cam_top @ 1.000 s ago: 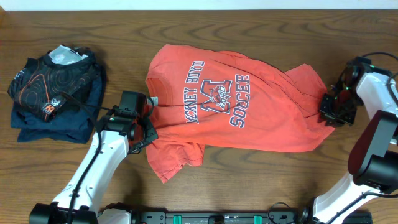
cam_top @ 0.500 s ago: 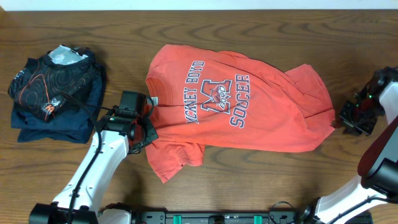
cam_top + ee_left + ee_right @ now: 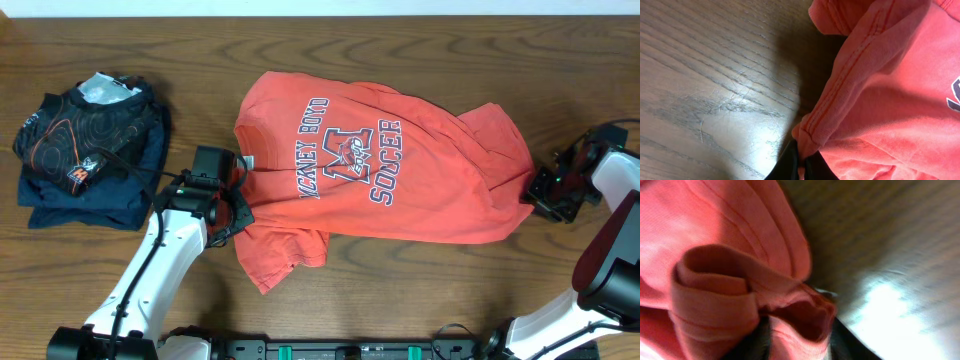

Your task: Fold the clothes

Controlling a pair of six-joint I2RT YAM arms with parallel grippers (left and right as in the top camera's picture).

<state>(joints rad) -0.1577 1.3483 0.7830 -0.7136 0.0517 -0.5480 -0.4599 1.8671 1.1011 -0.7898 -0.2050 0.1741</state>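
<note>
**Shirt spread out, 0 folds made**
We see the red shirt [image 3: 380,165] lying rumpled, right of the dark clothes pile [image 3: 90,150]. The left claw [image 3: 801,161] pinches its edge. The right claw [image 3: 547,191] has cloth between its fingers, but we cannot tell if it grips.

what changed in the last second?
The right gripper moved out to the right, then eased back a little, coming down at the right edge of the shirt; fabric is between its fingers. The left gripper stayed shut on the left hem. The dark clothes pile did not move.
</note>
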